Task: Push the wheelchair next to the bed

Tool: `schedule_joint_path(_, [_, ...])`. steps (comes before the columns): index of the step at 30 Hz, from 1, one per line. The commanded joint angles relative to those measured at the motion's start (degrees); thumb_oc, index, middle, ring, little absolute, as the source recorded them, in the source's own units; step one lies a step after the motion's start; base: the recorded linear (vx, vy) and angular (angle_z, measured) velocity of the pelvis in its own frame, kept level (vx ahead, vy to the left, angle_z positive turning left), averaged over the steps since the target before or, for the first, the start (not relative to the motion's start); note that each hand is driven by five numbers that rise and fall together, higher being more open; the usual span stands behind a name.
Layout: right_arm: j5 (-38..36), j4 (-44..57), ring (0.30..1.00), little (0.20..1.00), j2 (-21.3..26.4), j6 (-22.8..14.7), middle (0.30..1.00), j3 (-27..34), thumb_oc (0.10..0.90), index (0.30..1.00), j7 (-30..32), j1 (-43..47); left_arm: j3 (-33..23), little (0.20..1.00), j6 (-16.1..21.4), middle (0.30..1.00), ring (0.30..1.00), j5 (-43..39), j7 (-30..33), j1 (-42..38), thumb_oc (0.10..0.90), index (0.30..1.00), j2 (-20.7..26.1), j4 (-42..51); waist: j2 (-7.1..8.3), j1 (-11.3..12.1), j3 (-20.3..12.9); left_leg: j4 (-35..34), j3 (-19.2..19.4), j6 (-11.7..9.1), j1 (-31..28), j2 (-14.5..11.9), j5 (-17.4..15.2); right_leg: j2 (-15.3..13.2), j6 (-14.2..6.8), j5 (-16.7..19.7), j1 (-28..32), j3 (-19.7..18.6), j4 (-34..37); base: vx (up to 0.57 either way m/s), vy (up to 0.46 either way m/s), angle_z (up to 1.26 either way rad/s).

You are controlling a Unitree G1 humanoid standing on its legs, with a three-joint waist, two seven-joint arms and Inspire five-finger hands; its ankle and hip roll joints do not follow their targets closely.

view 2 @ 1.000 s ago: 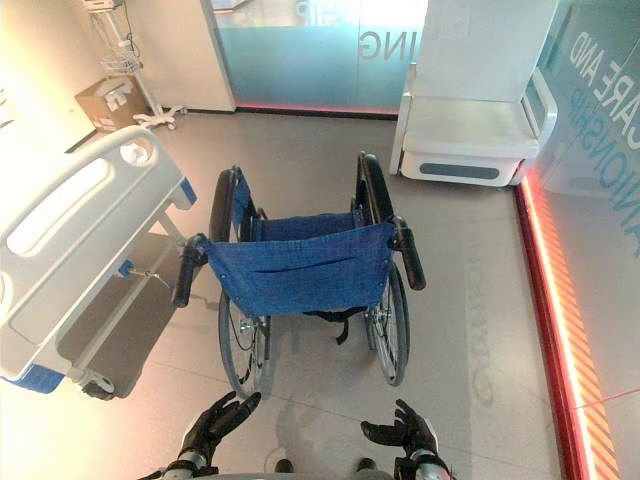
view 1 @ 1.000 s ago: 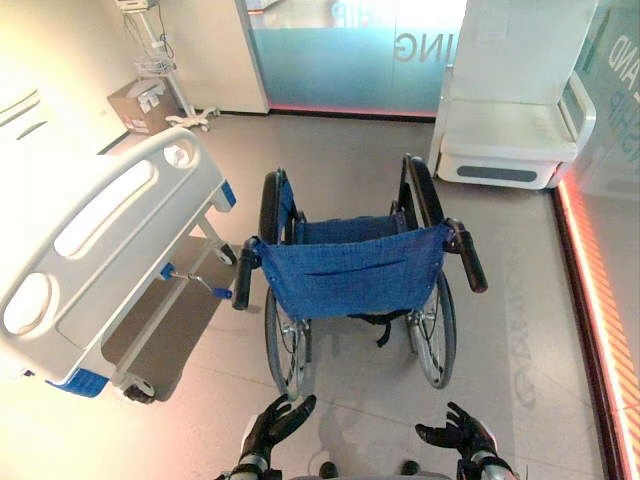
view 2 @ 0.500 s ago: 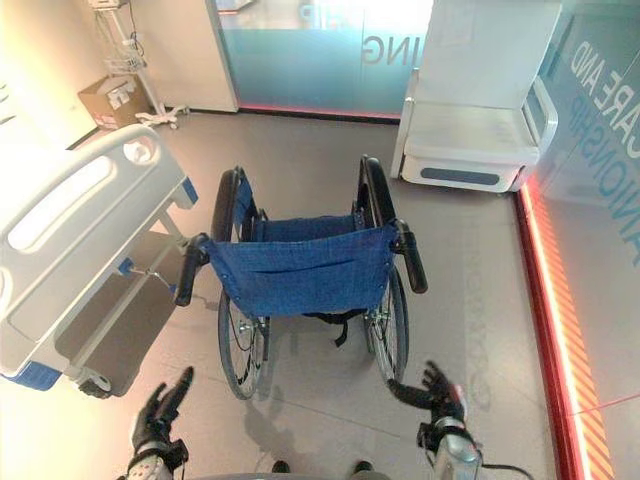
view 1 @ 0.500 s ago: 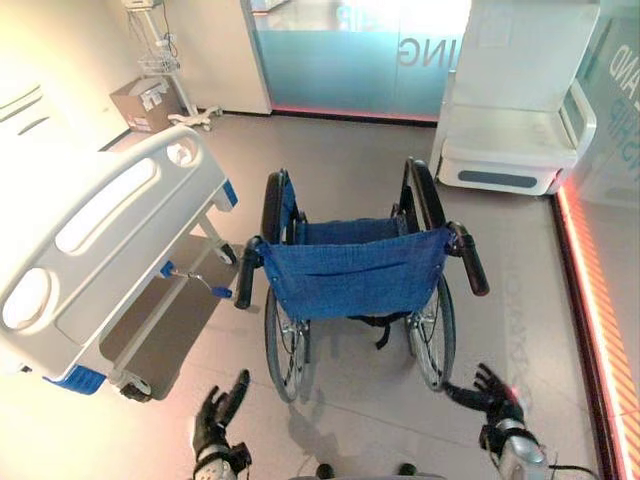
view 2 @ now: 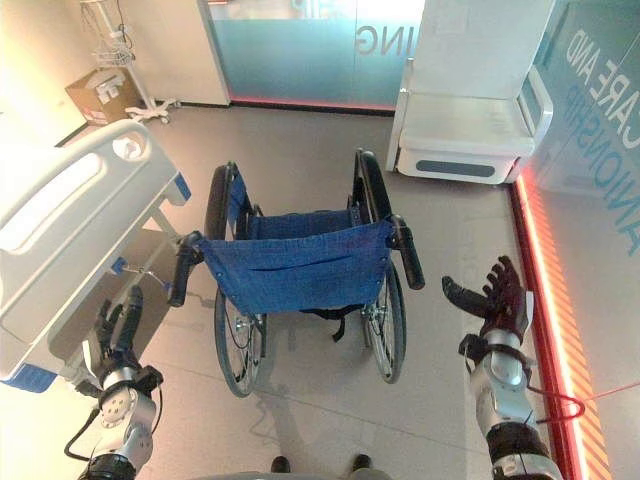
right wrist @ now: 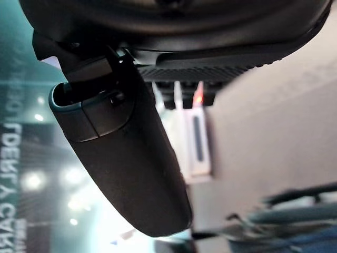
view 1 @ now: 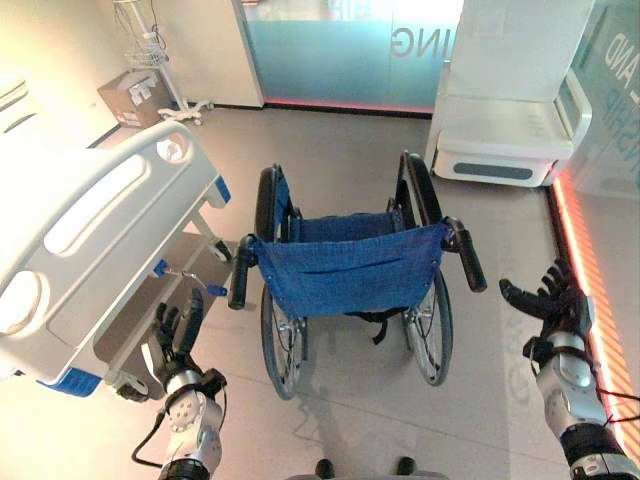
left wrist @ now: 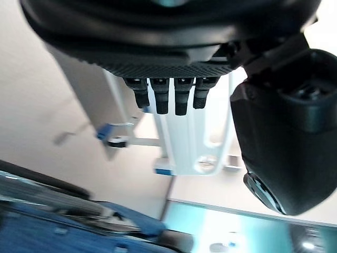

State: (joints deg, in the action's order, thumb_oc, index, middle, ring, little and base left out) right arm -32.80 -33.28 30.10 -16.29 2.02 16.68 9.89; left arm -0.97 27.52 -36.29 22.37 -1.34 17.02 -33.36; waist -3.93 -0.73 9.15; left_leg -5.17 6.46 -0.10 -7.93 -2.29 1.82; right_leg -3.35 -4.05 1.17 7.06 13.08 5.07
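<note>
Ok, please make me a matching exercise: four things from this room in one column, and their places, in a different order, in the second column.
Things
1. blue fabric wheelchair
2. white plastic bed footboard
3. brown cardboard box
4. robot's right hand

Places
A. far left corner, against the wall
B. middle of the floor, back facing the robot
C. raised, fingers spread, right of the wheelchair's handle
D. left of the wheelchair

Pairs: 1-B, 2-D, 3-A, 4-C

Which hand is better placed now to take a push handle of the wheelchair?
Probably the right hand: it is open, level with the wheelchair's right push handle. The left hand, also open, sits lower, below the left push handle, beside the bed.
</note>
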Motion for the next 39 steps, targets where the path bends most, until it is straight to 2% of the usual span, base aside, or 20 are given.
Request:
schedule_joint_path(1, [3.95, 6.61, 0.900, 0.900, 4.78, -5.98, 0.900, 2.55, 0.800, 0.900, 3.46, 7.98, -0.91, 0.900, 6.92, 0.900, 0.900, 2.92, -0.04, -7.61, 0.800, 0.900, 7.86, 3.60, 1.84, 0.40, -0.76, 1.16, -1.13, 0.33, 0.93, 1.47, -5.20, -1.31, 0.84, -6.02, -2.74, -2.07, -6.48, 0.00, 0.000, 0.00])
schedule_joint_path(6, [4.95, 15.34, 0.900, 0.900, 4.99, -6.71, 0.900, 2.66, 0.800, 0.900, 2.55, 8.21, -0.34, 0.900, 5.06, 0.900, 0.900, 5.69, -3.34, -9.22, 0.800, 0.900, 10.36, 10.52, 2.06, 0.30, -0.91, 1.09, -1.51, 0.25, 1.47, 1.46, -4.91, -1.30, 0.68, -5.85, -3.00, -2.17, -6.22, 0.00, 0.000, 0.00])
schedule_joint_path(9, [4.67, 18.09, 0.900, 0.900, 4.47, -7.32, 0.900, 2.76, 0.800, 0.900, 0.53, 8.08, -0.42, 0.900, 4.30, 0.900, 0.900, 4.27, -6.53, -9.29, 0.800, 0.900, 11.00, 13.37, 2.18, 0.46, -1.11, 1.09, -1.66, 0.24, 1.76, 1.45, -4.83, -1.31, 0.59, -5.76, -3.11, -2.07, -6.08, 0.00, 0.000, 0.00])
schedule_joint_path(10, [4.93, 21.40, 0.900, 0.900, 3.65, -7.12, 0.900, 2.58, 0.800, 0.900, -1.34, 7.21, -0.42, 0.900, 3.41, 0.900, 0.900, 4.57, -9.40, -8.95, 0.800, 0.900, 11.07, 15.83, 2.25, 0.47, -1.26, 1.09, -1.73, 0.25, 1.98, 1.48, -4.70, -1.29, 0.55, -5.59, -3.26, -2.07, -5.96, 0.00, 0.000, 0.00])
schedule_joint_path(16, [3.81, 27.63, 0.900, 0.900, 1.74, -6.47, 0.900, 2.92, 0.800, 0.900, -6.48, 3.76, -0.78, 0.900, 0.02, 0.900, 0.900, 6.60, -15.15, -6.64, 0.800, 0.900, 11.22, 20.89, 2.29, 0.43, -1.35, 1.04, -1.84, 0.47, 2.36, 1.47, -4.46, -1.18, 0.49, -5.45, -3.66, -2.33, -6.03, 0.00, 0.000, 0.00])
schedule_joint_path(17, [3.08, 30.20, 0.900, 0.900, 0.84, -6.82, 0.900, 3.30, 0.800, 0.900, -9.11, 2.31, -1.24, 0.900, -1.50, 0.900, 0.900, 7.03, -19.49, -5.26, 0.800, 0.900, 11.56, 22.32, 2.25, 0.47, -1.37, 1.01, -1.86, 0.53, 2.55, 1.46, -4.33, -1.10, 0.46, -5.34, -3.80, -2.41, -5.99, 0.00, 0.000, 0.00])
schedule_joint_path(20, [2.13, 33.45, 0.900, 0.900, -0.63, -7.29, 0.900, 3.48, 0.800, 0.900, -12.61, 0.63, -1.26, 0.900, -3.80, 0.900, 0.900, 8.82, -24.83, -3.70, 0.800, 0.900, 12.62, 24.15, 2.12, 0.52, -1.32, 1.09, -1.76, 0.60, 2.84, 1.43, -4.24, -1.05, 0.35, -5.29, -4.05, -2.44, -6.08, 0.00, 0.000, 0.00])
schedule_joint_path(22, [1.97, 35.10, 0.900, 0.900, -0.87, -5.86, 0.900, 3.49, 0.800, 0.900, -15.12, 0.20, -1.13, 0.900, -5.83, 0.900, 0.900, 10.43, -26.69, -3.04, 0.800, 0.900, 13.45, 25.30, 2.00, 0.49, -1.34, 1.11, -1.79, 0.58, 2.96, 1.47, -4.17, -1.01, 0.24, -5.25, -4.26, -2.53, -6.22, 0.00, 0.000, 0.00])
schedule_joint_path(28, [5.70, 37.76, 0.900, 0.900, 1.50, -1.32, 0.900, 2.81, 0.800, 0.900, -19.55, -2.01, -2.18, 0.900, -8.57, 0.900, 0.900, 13.79, -29.25, -1.11, 0.800, 0.900, 17.14, 26.08, 1.61, 0.54, -1.24, 1.20, -1.56, 0.56, 3.33, 1.50, -3.72, -1.03, 0.02, -4.96, -4.75, -2.54, -6.46, 0.00, 0.000, 0.00])
schedule_joint_path(35, [11.38, 38.29, 0.900, 0.900, 5.53, 1.30, 0.900, 1.50, 0.800, 0.900, -19.07, -2.16, -2.04, 0.900, -12.18, 0.900, 0.900, 22.09, -27.40, -0.28, 0.800, 0.900, 21.01, 26.28, 1.76, 0.97, -0.97, 1.88, -1.58, 0.53, 3.92, 1.48, -3.58, -1.10, -0.26, -4.67, -5.06, -2.30, -6.77, 0.00, 0.000, 0.00])
schedule_joint_path(39, [14.70, 37.73, 0.900, 0.900, 7.92, 5.59, 0.900, 0.57, 0.800, 0.900, -18.00, -0.64, -1.04, 0.900, -14.88, 0.900, 0.900, 27.57, -26.53, -0.98, 0.800, 0.900, 23.73, 25.34, 1.72, 1.10, -0.79, 2.43, -1.64, 0.44, 4.30, 1.56, -3.59, -1.13, -0.42, -4.62, -5.27, -2.25, -7.13, 0.00, 0.000, 0.00])
